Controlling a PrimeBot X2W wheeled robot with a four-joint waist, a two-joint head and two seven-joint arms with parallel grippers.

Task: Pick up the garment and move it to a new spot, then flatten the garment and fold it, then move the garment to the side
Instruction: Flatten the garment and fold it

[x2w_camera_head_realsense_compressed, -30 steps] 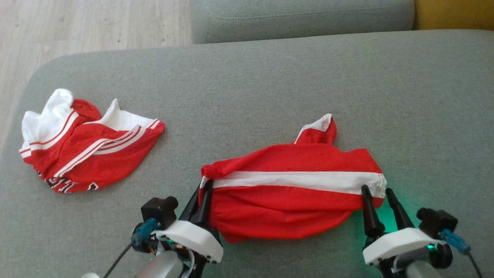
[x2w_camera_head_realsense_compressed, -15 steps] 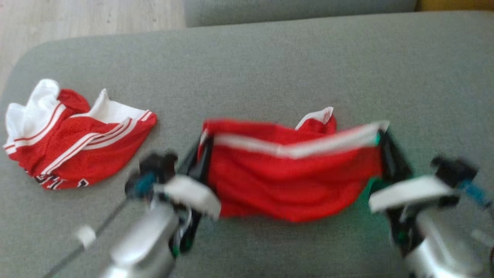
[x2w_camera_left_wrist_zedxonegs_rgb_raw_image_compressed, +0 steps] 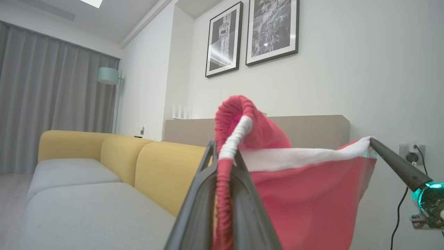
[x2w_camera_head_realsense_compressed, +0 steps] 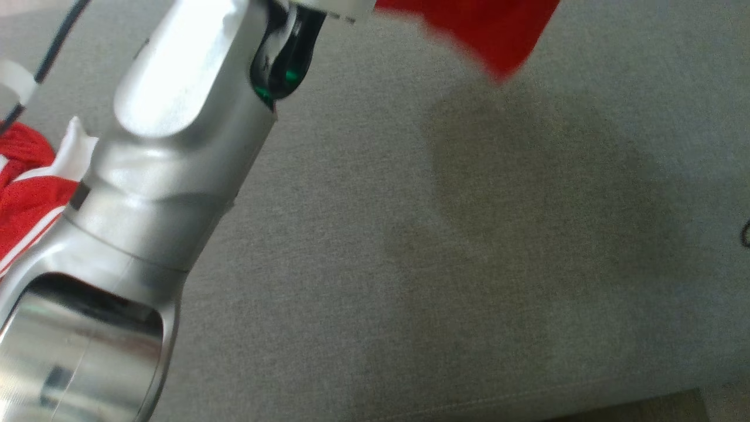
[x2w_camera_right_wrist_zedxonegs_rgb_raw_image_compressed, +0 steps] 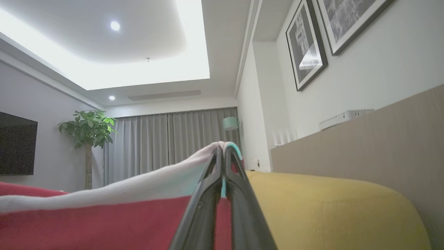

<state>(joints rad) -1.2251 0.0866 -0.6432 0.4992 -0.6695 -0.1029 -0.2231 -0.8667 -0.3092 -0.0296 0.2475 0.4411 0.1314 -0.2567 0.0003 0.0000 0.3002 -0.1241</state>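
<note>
The red garment with a white stripe (x2w_camera_left_wrist_zedxonegs_rgb_raw_image_compressed: 305,194) hangs in the air, stretched between my two grippers. My left gripper (x2w_camera_left_wrist_zedxonegs_rgb_raw_image_compressed: 223,156) is shut on its gathered red and white waistband end. My right gripper (x2w_camera_right_wrist_zedxonegs_rgb_raw_image_compressed: 223,152) is shut on the other end, at the white stripe (x2w_camera_right_wrist_zedxonegs_rgb_raw_image_compressed: 104,194). In the left wrist view the right gripper (x2w_camera_left_wrist_zedxonegs_rgb_raw_image_compressed: 373,142) holds the far corner. In the head view only a lower red corner of the garment (x2w_camera_head_realsense_compressed: 498,35) shows at the top edge, above its shadow on the grey cushion (x2w_camera_head_realsense_compressed: 469,264).
My left forearm (x2w_camera_head_realsense_compressed: 176,117) covers the left part of the head view. A second red and white garment (x2w_camera_head_realsense_compressed: 23,199) lies on the cushion behind it at the far left. A yellow sofa back (x2w_camera_left_wrist_zedxonegs_rgb_raw_image_compressed: 156,166) and a wall with framed pictures (x2w_camera_left_wrist_zedxonegs_rgb_raw_image_compressed: 270,31) stand ahead.
Both grippers have raised the garment off the cushion, up past the top of the head view. The head view itself has shifted, and the left forearm now looms large.
</note>
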